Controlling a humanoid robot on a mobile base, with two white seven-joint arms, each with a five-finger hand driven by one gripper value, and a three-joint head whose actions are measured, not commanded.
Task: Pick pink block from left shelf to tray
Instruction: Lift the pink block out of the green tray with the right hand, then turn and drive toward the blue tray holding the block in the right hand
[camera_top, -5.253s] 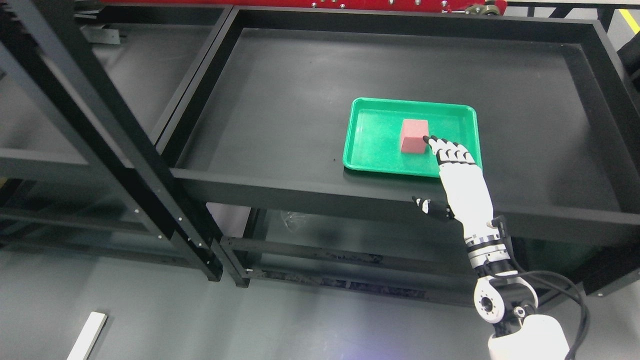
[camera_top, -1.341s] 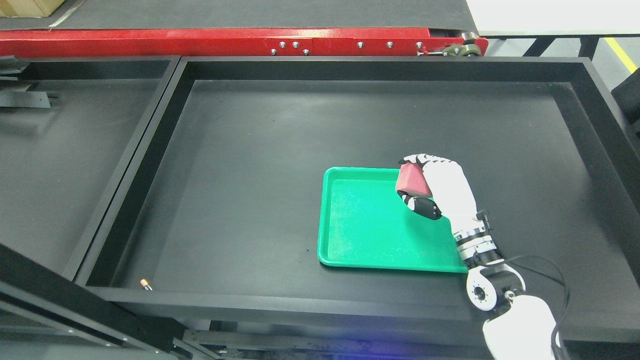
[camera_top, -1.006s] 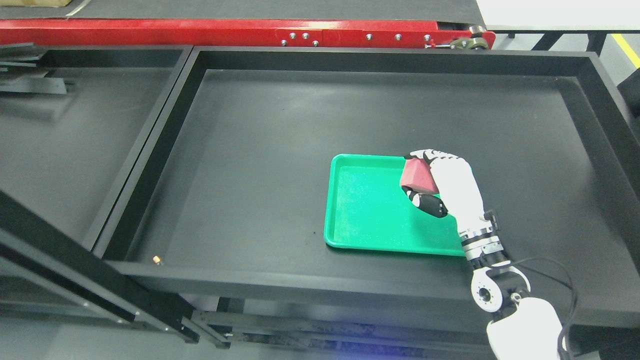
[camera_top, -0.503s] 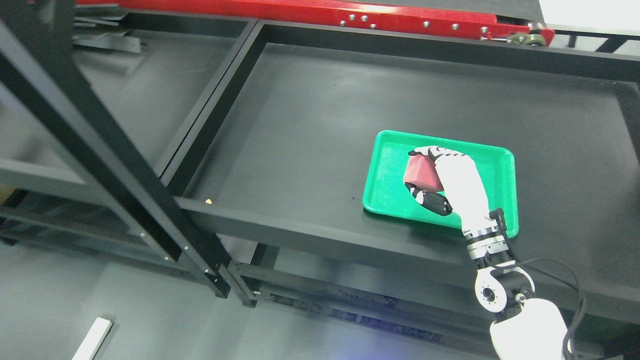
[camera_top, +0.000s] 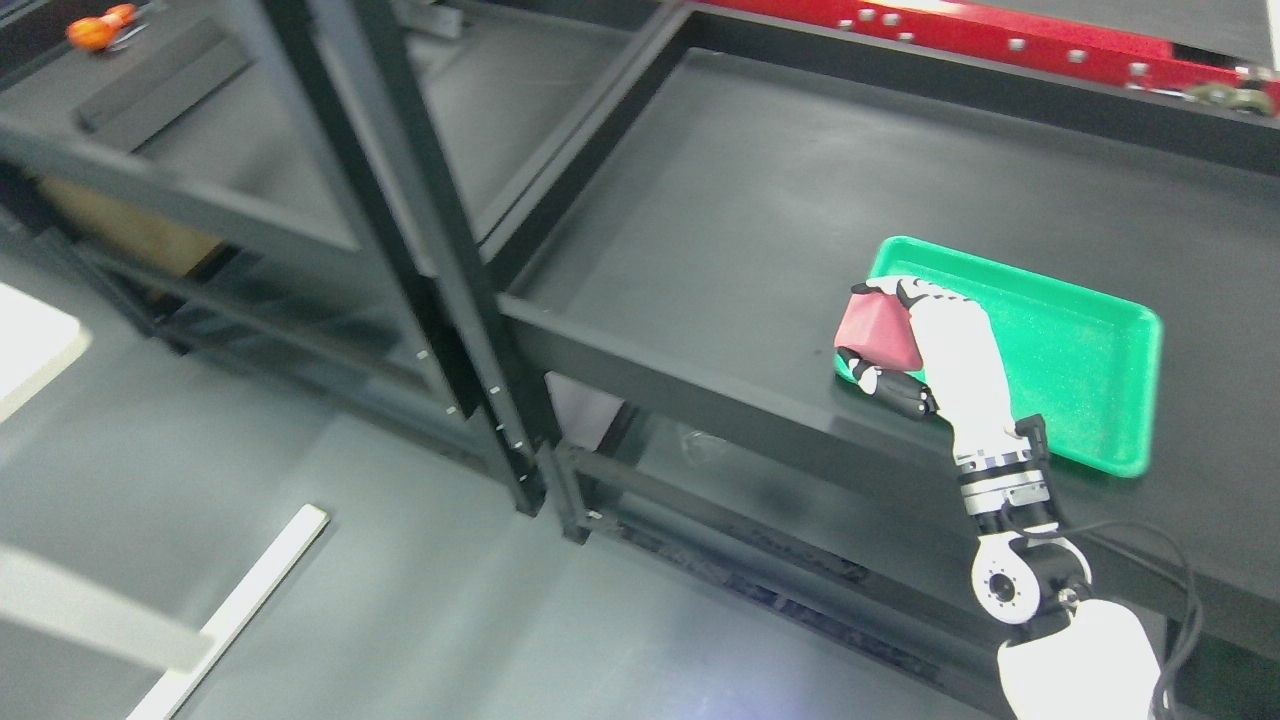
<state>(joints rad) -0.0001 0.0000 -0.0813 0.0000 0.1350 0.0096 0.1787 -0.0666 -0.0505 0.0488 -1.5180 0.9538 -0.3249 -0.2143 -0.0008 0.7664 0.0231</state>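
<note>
Pink block in hand, not yet resting in the tray

The right robot hand (camera_top: 905, 345) has its fingers wrapped around the pink foam-like cube block (camera_top: 878, 335), holding it raised at the near-left corner of the green rectangular plastic tray (camera_top: 1080, 350) on the black shelf surface (camera_top: 720, 210). By my judgement the pickup is done; lowering and releasing remain. The left arm is out of view.

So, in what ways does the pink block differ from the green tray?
The pink block is a small solid piece; the green tray is wide, shallow and rimmed. The block is held tilted in the right hand; the tray lies flat on the black shelf.
</note>
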